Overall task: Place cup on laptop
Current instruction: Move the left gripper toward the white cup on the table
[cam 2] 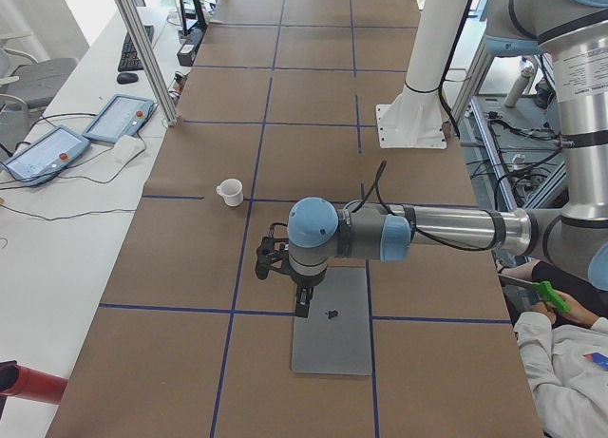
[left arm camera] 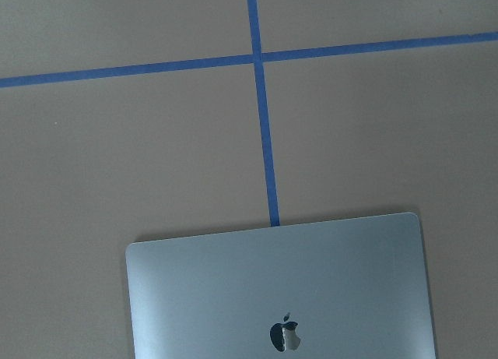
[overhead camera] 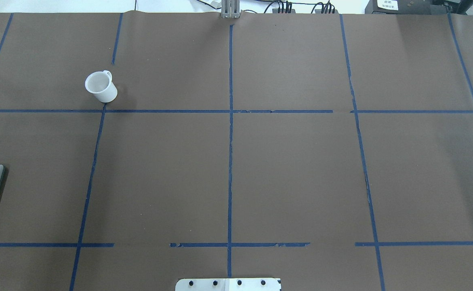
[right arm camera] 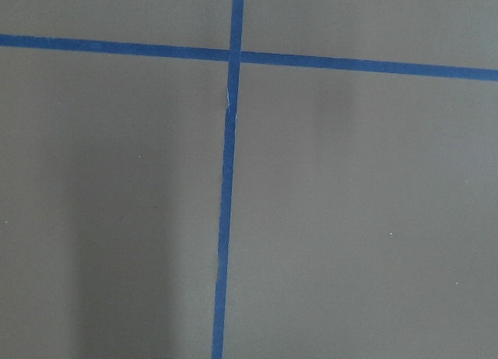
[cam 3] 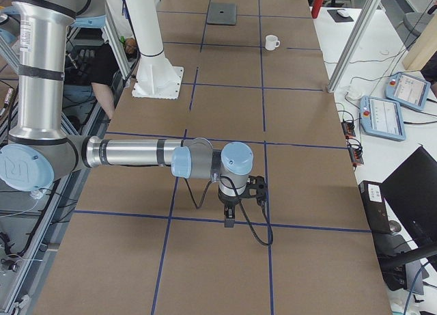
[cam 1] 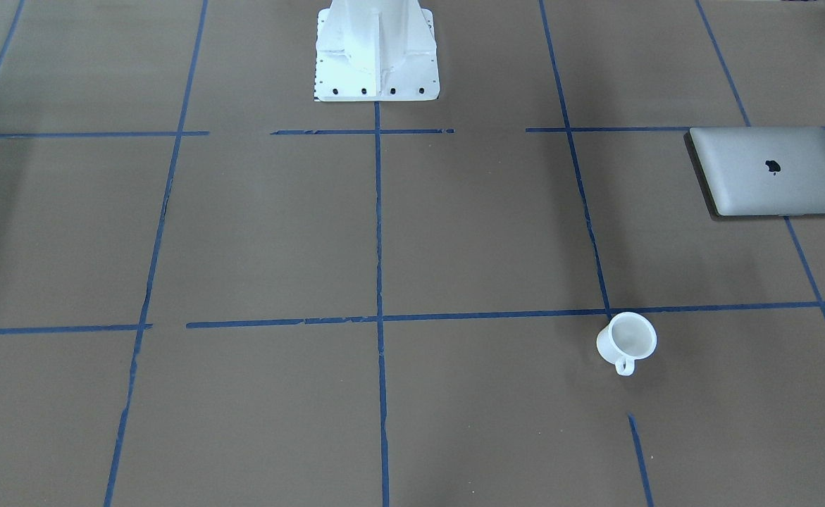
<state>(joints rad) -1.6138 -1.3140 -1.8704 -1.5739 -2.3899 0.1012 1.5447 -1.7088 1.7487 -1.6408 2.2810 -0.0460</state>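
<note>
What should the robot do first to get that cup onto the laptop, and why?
Probably swing the left gripper from above the laptop out to the cup: the cup stands upright on the table, apart from the laptop, and nothing holds it.

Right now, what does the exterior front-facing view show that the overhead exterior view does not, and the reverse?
Only the exterior front-facing view: the laptop's whole closed lid with the black logo, and the white pedestal rising from its base plate. Only the overhead exterior view: cables and a black box with a white label beyond the table's far edge. Both: the white cup upright on the brown table with blue tape lines, apart from the laptop; overhead cuts the laptop to a strip.
</note>
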